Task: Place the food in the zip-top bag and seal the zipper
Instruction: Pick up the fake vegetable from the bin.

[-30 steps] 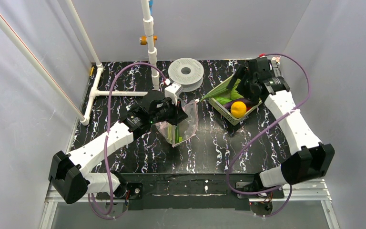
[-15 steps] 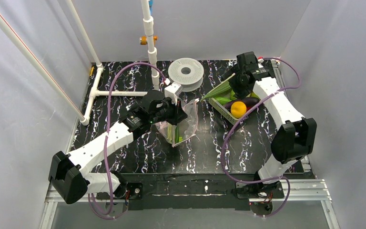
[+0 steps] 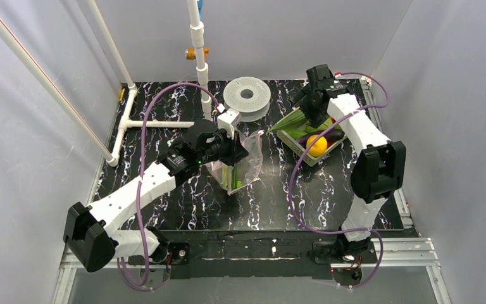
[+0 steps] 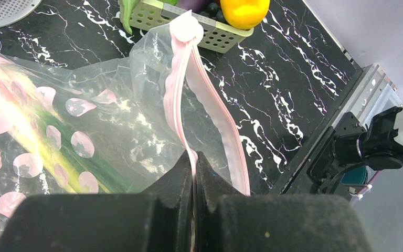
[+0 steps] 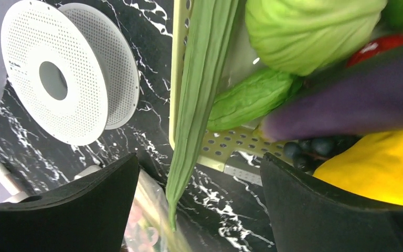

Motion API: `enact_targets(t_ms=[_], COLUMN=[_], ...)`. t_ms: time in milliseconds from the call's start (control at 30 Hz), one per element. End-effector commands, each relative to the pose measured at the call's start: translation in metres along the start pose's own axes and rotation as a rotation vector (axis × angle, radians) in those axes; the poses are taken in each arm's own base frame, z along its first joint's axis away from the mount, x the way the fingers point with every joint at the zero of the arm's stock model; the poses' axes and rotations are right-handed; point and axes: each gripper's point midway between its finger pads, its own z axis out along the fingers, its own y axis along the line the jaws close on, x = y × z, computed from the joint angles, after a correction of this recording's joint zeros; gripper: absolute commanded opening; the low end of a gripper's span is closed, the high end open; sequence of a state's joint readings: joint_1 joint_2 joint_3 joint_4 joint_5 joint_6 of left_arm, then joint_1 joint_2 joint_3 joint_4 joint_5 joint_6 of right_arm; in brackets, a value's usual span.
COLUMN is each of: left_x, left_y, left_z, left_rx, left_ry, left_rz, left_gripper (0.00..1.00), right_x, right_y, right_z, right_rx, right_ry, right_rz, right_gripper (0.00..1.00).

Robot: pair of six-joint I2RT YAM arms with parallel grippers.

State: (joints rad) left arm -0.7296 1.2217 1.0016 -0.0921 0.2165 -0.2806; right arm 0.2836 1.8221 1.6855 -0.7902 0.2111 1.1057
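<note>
**Over the basket [image 3: 300, 154], right hand [image 3: 304, 104] spread wide; left hand [image 3: 228, 149] clenched on the zipper [image 4: 210, 105]**

At mid-tabletop, left arm stretched forward from its base, left hand pinched tight on the pink zipper. Zip-top bag [image 4: 110, 115] hanging from that strip, mouth gaping toward the basket. Inside the bag, several green-and-yellow stalks [image 4: 47, 142] lying lengthwise.

At far right, right arm folded steeply, elbow high, hand pointed down at the yellow-green basket. Fingers [image 5: 84, 205] wide apart, grasping nothing. Between them, clear of both, long pale-green stalk [image 5: 204, 79] draped over the basket rim, tip just beside the bag's mouth. Alongside in the basket: pale green round head [image 5: 304, 31], bumpy small green piece [image 5: 252, 102], eggplant [image 5: 357, 100], yellow piece [image 5: 383, 168], dark berries [image 5: 315, 147], red piece [image 5: 383, 44] behind.

Just left of the basket, white perforated spool [image 3: 247, 95] flat on the surface; white pipes [image 3: 158, 123] at far left. Black, white-veined tabletop [image 3: 278, 202]; plain white walls all round.
</note>
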Motion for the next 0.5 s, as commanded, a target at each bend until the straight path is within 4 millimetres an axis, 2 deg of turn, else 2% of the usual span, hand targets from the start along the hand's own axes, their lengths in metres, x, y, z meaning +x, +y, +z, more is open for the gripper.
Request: enact_targets(t_ms=[0,133,267,300,400,467], left_x=[-0.025,-0.024,-0.023,-0.023,-0.022,-0.021], left_y=[-0.010,-0.012,-0.012,-0.011,-0.011,-0.012], left_z=[-0.014,-0.012,-0.011,-0.011,-0.010,-0.009], left_rx=[0.018,0.028,0.030,0.028,0.029,0.031], left_ry=[-0.065,-0.058,-0.053,-0.052,-0.051,-0.048], left_rz=[0.014,0.004,0.001,0.001,-0.002,-0.004], left_gripper=[0.00,0.00,0.00,0.00,0.00,0.00], right_x=[-0.043,-0.065,-0.079,-0.075,-0.081,-0.082], right_y=[0.002,-0.020,-0.053,-0.066,-0.075,-0.083], right_z=[-0.028,-0.044,-0.054,-0.049,-0.052,-0.053], right_rx=[-0.040,-0.023,-0.052,-0.076,-0.227,-0.252], right_ry=[-0.112,-0.135,-0.127,-0.098,-0.090,-0.072], right_rz=[-0.205,-0.358,-0.323,-0.305,-0.281,-0.272], right_gripper=[0.91,0.95,0.98,0.98,0.98,0.98])
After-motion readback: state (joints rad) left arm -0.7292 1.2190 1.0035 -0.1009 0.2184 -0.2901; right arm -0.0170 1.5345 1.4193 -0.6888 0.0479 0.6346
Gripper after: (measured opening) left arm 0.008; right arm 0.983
